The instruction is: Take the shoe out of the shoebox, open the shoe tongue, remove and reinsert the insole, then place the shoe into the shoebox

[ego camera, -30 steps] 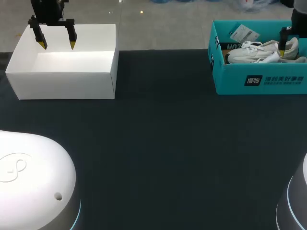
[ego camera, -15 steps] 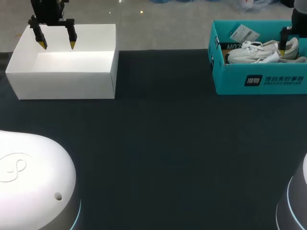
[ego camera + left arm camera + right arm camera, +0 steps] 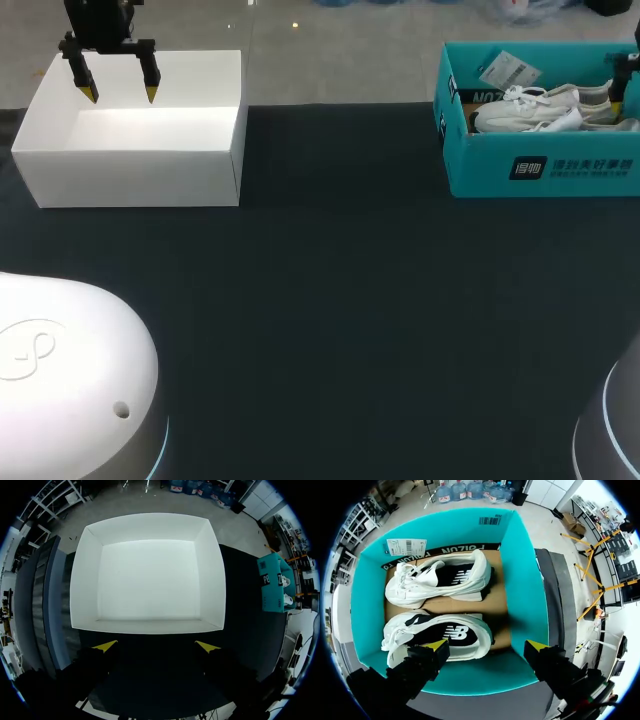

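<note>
Right wrist view: the right gripper [image 3: 486, 645] hung with fingers spread wide above the teal shoebox [image 3: 522, 600], gripping nothing. Two white shoes lay side by side inside it, the nearer shoe [image 3: 440, 636] beneath one yellow tip, the farther shoe [image 3: 440, 580] beyond. Across the dark table [image 3: 350, 300], the left gripper [image 3: 120, 95] hovered, likewise spread and empty, over a white box [image 3: 130, 165].

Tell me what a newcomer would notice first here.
The teal shoebox at the far right of the table, with two white shoes lying side by side inside, draws the eye first; the right gripper hangs open above it. At the far left sits an empty white box, the left gripper open over it.
</note>
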Robot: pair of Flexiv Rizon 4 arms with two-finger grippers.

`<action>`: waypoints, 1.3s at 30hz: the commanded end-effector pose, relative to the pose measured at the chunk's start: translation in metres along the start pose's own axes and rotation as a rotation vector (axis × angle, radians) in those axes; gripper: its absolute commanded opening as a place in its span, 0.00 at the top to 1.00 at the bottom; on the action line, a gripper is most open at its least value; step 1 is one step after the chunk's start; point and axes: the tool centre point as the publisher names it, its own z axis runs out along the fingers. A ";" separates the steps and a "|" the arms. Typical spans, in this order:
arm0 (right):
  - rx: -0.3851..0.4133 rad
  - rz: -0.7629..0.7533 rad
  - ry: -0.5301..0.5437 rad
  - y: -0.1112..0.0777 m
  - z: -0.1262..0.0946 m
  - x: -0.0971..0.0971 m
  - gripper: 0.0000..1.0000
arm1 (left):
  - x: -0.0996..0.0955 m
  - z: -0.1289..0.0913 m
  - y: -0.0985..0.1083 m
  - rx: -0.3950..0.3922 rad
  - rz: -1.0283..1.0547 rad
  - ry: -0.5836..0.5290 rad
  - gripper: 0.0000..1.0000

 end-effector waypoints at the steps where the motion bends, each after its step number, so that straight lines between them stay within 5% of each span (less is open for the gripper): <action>1: 0.031 -0.025 -0.003 0.011 0.012 0.003 0.00 | 0.000 0.000 0.000 0.000 0.000 0.000 0.00; 23: 0.017 -0.008 -0.004 -0.012 0.057 0.006 0.00 | 0.000 0.000 0.000 0.000 0.000 0.000 0.00; 24: 0.021 -0.006 -0.005 -0.012 0.059 0.006 0.10 | 0.000 0.000 0.000 0.000 0.000 0.000 0.00; 25: 0.023 -0.005 -0.005 -0.011 0.059 0.007 0.33 | 0.000 0.000 0.000 0.000 0.000 0.000 0.00; 27: 0.031 -0.003 -0.009 -0.010 0.062 0.007 0.52 | 0.000 0.000 0.000 0.000 0.000 0.000 0.00; 33: 0.051 0.011 -0.032 -0.003 0.070 0.005 0.71 | 0.000 0.000 0.000 0.000 0.000 0.000 0.00; 36: 0.063 0.021 -0.043 -0.001 0.072 0.003 0.97 | 0.000 0.000 0.000 0.000 0.000 0.000 0.00; 39: 0.074 0.029 -0.054 0.000 0.073 0.001 1.00 | 0.000 0.000 0.000 0.000 0.000 0.000 0.00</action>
